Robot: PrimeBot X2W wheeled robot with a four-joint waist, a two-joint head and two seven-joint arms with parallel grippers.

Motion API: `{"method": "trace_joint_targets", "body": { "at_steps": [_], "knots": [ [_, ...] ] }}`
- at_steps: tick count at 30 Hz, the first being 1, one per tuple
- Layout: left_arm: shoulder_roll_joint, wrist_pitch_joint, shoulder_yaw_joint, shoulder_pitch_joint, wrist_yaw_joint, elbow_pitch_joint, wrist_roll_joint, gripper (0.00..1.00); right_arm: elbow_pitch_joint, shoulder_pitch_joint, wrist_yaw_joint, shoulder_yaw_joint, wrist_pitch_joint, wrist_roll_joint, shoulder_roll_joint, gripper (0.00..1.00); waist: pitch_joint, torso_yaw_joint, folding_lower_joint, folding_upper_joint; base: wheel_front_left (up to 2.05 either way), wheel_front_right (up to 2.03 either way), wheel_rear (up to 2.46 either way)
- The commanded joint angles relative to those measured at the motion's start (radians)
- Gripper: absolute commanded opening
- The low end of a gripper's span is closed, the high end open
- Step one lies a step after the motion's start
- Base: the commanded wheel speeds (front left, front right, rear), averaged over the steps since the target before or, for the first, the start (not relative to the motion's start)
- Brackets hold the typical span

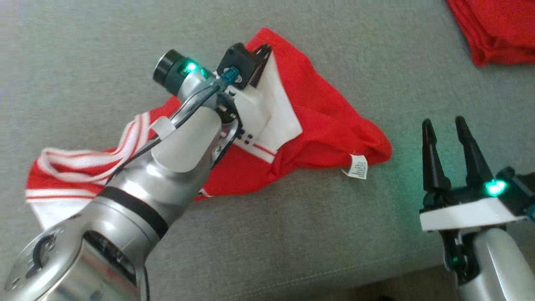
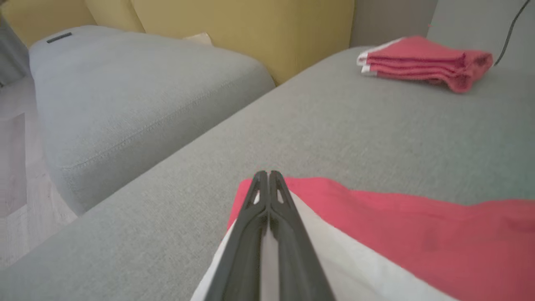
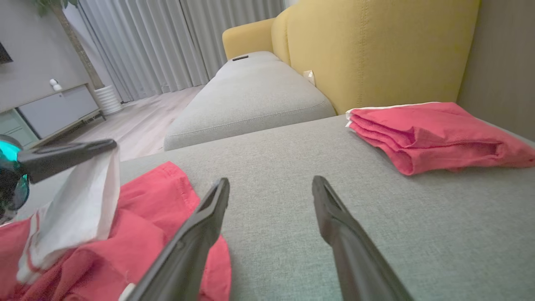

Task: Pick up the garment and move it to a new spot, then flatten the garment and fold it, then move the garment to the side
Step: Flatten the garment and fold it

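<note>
Red-and-white crumpled garment [image 1: 326, 113] on the grey sofa seat [image 1: 292, 234] has its far white panel clenched in the left tool [image 2: 267, 174] — likely for lifting — right tool [image 1: 443, 122] released.

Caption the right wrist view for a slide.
Open right tool over the grey sofa; left tool pinching the white edge of the red garment; folded red cloth beyond.

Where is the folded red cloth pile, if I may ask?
The pile lies top right in the head view, on the grey fabric cushion beyond the right gripper.
</note>
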Motion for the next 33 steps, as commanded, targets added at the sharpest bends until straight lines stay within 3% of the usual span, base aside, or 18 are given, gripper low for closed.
{"method": "trace_joint_targets", "body": {
  "at_steps": [1,5,14,19,25,33],
  "knots": [
    [0.012,-0.015,0.032,-0.035,0.013,-0.039,-0.011,0.00,-0.027,0.022,0.007,0.010,-0.009,-0.004,-0.009,1.00,-0.037,0.034,0.0000,0.0000,0.00,0.00,0.00],
    [0.038,-0.027,0.101,-0.005,0.039,-0.149,-0.024,0.00,-0.022,0.063,0.007,-0.002,-0.009,-0.006,-0.004,1.00,-0.089,0.075,0.0000,0.0000,0.00,0.00,0.00],
    [0.297,-0.028,0.323,0.322,0.133,-0.611,-0.036,0.00,-0.014,0.136,0.007,-0.015,-0.009,-0.017,0.002,1.00,-0.159,0.129,0.0000,0.0000,0.00,0.00,0.00],
    [0.383,-0.028,0.399,0.604,0.206,-0.820,-0.086,0.00,0.000,0.173,0.007,-0.013,-0.009,-0.016,-0.006,1.00,-0.172,0.154,0.0000,0.0000,0.00,0.00,0.00],
    [0.376,-0.028,0.472,0.763,0.251,-0.935,-0.052,0.00,0.085,0.185,0.007,-0.003,-0.009,0.000,-0.020,1.00,-0.187,0.184,0.0000,0.0000,0.00,0.00,0.00],
    [0.346,-0.024,0.477,0.884,0.226,-0.906,-0.044,0.00,0.134,0.171,0.007,0.023,-0.009,0.018,-0.047,1.00,-0.207,0.210,0.0000,0.0000,0.00,0.00,0.00]
  ]
}}
